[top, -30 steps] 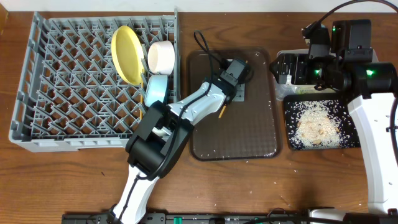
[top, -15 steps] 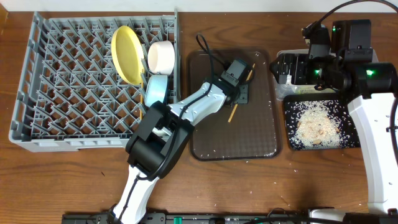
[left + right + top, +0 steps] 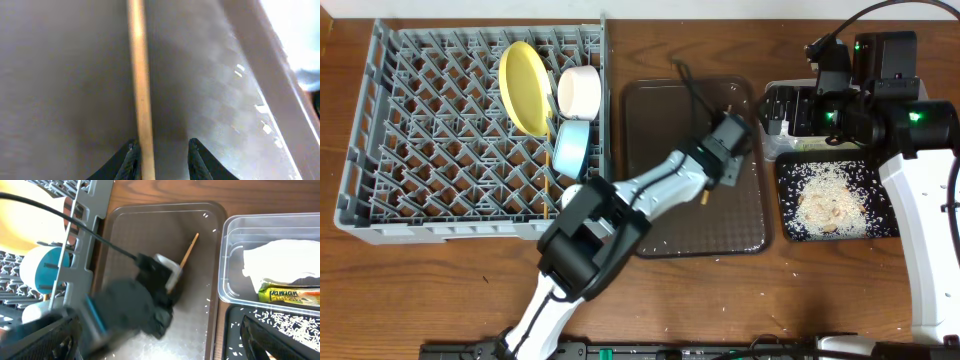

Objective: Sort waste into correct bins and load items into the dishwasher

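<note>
While scanning from overhead: noting the left gripper (image 3: 733, 138) stretching across the brown tray (image 3: 655, 120), close to its right rim. Seeing the yellow plate (image 3: 523, 85), white bowl (image 3: 578, 90) and blue bowl (image 3: 570, 145) standing on edge between pegs on the rack's (image 3: 365, 110) right side, probably to keep the rest of the lattice open. Placing the right gripper (image 3: 782, 110) above the clear tub (image 3: 227, 255), beside the black tray (image 3: 880, 225) of rice.

Going to the left wrist: finding the fingers (image 3: 131, 159) set narrowly apart, straddling the chopstick (image 3: 139, 75) lying flat on the tray. Touching the left finger, leaving a gap at the right one, so not clamping. Judging little sideways room, with the tray rim rising just to the right.

Going to the right wrist: reading its fingers as spread wide at the frame's lower corners, gripping nothing. Spotting the napkin (image 3: 280, 265) and wrapper (image 3: 290, 296) inside the tub. Judging the way to the rack as lying back over the tray's left rim and the rack wall.
</note>
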`<state>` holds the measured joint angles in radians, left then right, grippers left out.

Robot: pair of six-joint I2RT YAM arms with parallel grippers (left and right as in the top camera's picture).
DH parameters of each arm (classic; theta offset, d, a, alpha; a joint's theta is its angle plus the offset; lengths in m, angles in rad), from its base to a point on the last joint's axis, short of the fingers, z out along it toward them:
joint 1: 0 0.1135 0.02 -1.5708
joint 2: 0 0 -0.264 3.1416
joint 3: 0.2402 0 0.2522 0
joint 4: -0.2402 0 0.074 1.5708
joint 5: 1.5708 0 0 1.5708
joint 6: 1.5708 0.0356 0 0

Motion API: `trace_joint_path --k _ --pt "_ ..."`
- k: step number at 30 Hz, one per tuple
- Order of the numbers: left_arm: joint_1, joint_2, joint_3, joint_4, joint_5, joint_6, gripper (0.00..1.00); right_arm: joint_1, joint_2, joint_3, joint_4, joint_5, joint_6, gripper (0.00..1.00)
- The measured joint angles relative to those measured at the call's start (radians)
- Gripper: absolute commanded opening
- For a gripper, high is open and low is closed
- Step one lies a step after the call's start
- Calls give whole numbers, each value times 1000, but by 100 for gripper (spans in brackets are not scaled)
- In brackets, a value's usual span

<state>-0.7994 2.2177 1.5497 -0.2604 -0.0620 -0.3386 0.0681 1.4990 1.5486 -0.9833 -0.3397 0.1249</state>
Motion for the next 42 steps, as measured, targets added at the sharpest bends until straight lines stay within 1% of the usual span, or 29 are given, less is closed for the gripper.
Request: trace_joint_path --k 6,8,20,25,34,37,39,40,41,42 --pt "-34 0 -2 0 -75 47 21 0 0 0 0 0 0 99" --pt "-29 0 -2 0 -86 51 8 0 0 0 0 0 0 99" --pt "-23 0 -3 9 -103 59 8 0 0 0 0 0 0 99" --pt "-23 -2 -3 -16 -103 58 8 0 0 0 0 0 0 99" --pt "-18 -76 -5 -128 -92 35 11 0 0 0 0 0 0 99" --pt "-11 -107 2 -200 -68 29 12 0 0 0 0 0 0 99" --pt "-5 -112 16 -245 -47 28 17 0 0 0 0 0 0 99" --pt "-2 -112 24 -268 -36 28 17 0 0 0 0 0 0 99" --pt "2 -112 33 -291 -22 25 25 0 0 0 0 0 0 99" --pt "5 -112 43 -313 -11 27 30 0 0 0 0 0 0 99"
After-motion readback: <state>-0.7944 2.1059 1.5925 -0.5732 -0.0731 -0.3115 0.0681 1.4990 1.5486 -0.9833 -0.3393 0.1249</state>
